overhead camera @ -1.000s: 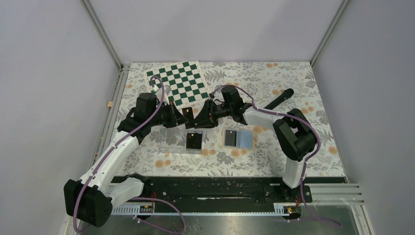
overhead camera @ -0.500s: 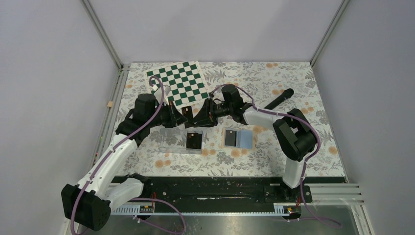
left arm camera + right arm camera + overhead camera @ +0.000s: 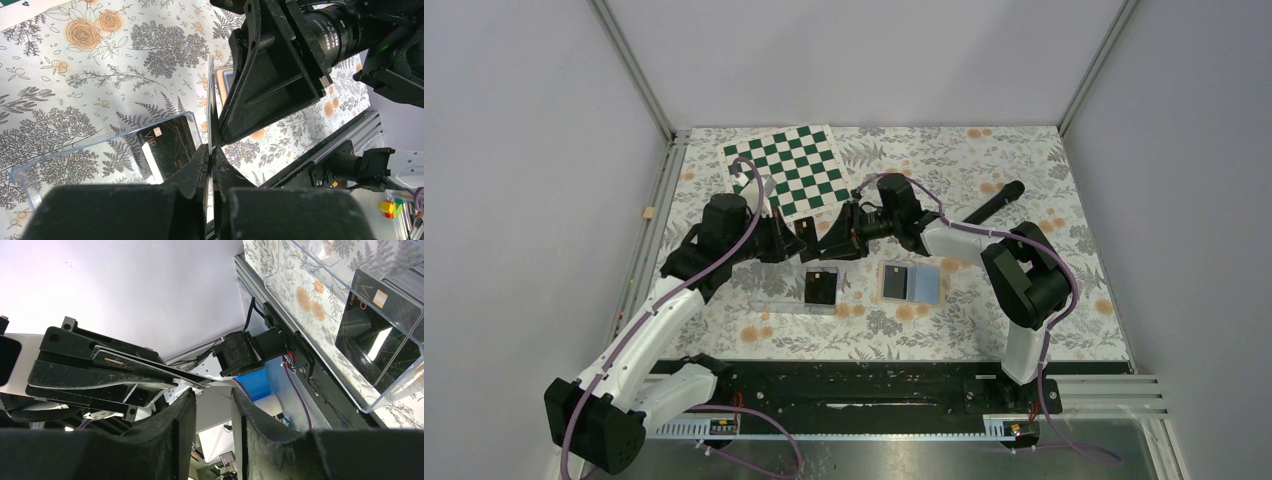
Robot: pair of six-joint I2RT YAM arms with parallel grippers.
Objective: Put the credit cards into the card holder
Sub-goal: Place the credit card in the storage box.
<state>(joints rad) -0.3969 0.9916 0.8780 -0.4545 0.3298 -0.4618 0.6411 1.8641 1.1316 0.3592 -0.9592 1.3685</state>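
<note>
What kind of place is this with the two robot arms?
Probably a robot testing booth in a lab. The left arm and right arm are bolted to a metal rail at the edge of a flowery table, plain grey walls box it in, and a chessboard mat lies on it.

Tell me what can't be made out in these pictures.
- Face of the held credit card: edge-on in left wrist, pinched by the left claw; too small in top view.
- Card holder: in left wrist the right claw covers nearly all of it.
- Card count in the clear tray: too small in top view, cut by right wrist's frame edge.
</note>
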